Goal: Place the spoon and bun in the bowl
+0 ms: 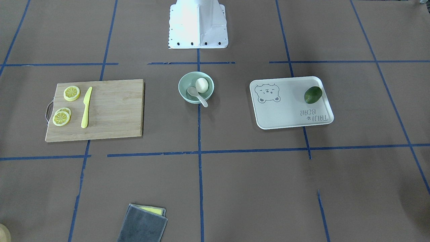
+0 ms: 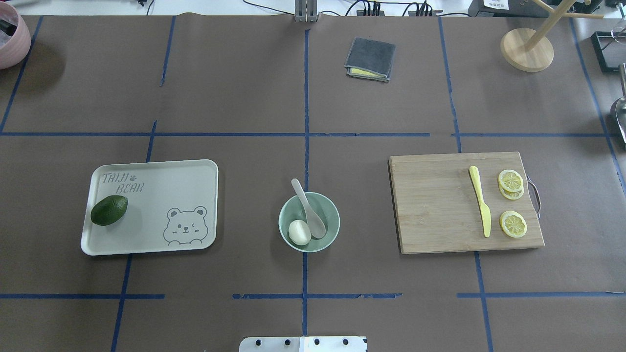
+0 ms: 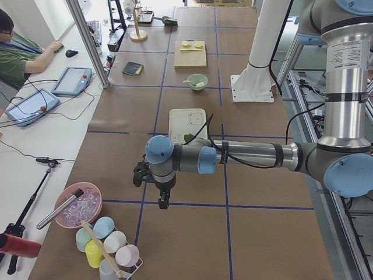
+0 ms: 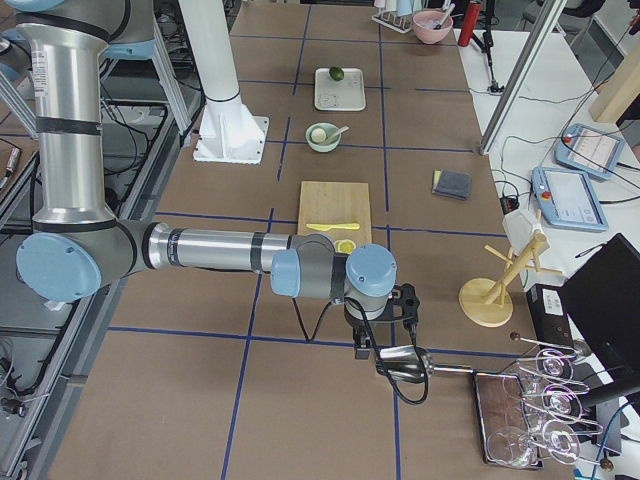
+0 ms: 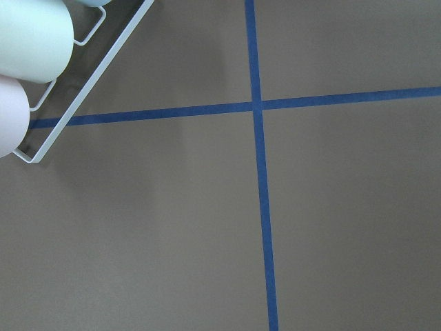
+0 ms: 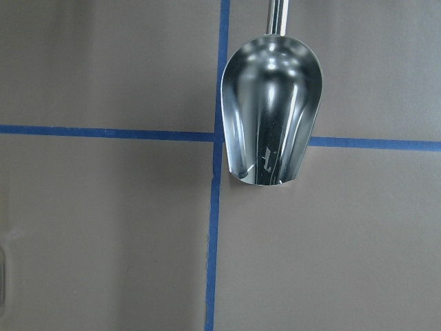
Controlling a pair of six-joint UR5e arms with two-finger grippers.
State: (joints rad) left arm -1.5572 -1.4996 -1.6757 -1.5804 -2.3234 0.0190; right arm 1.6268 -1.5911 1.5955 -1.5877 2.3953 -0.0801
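Note:
The pale mint-green bowl (image 2: 285,218) stands at the table's middle, also in the front-facing view (image 1: 183,91). The white bun (image 2: 299,232) (image 1: 202,84) lies inside it. The off-white spoon (image 2: 308,207) (image 1: 198,96) rests with its scoop in the bowl and its handle over the rim. Both arms are far from the bowl. My left gripper (image 3: 164,201) hangs over the table's left end and my right gripper (image 4: 363,348) over the right end. They show only in the side views, and both are open.
A white tray (image 2: 161,171) holds a dark green avocado (image 2: 109,210). A wooden board (image 2: 435,205) carries lemon slices (image 2: 510,181) and a yellow knife (image 2: 480,200). A folded grey cloth (image 2: 370,58) lies far back. A metal scoop (image 6: 272,110) lies under my right wrist, a cup rack (image 5: 41,76) near my left.

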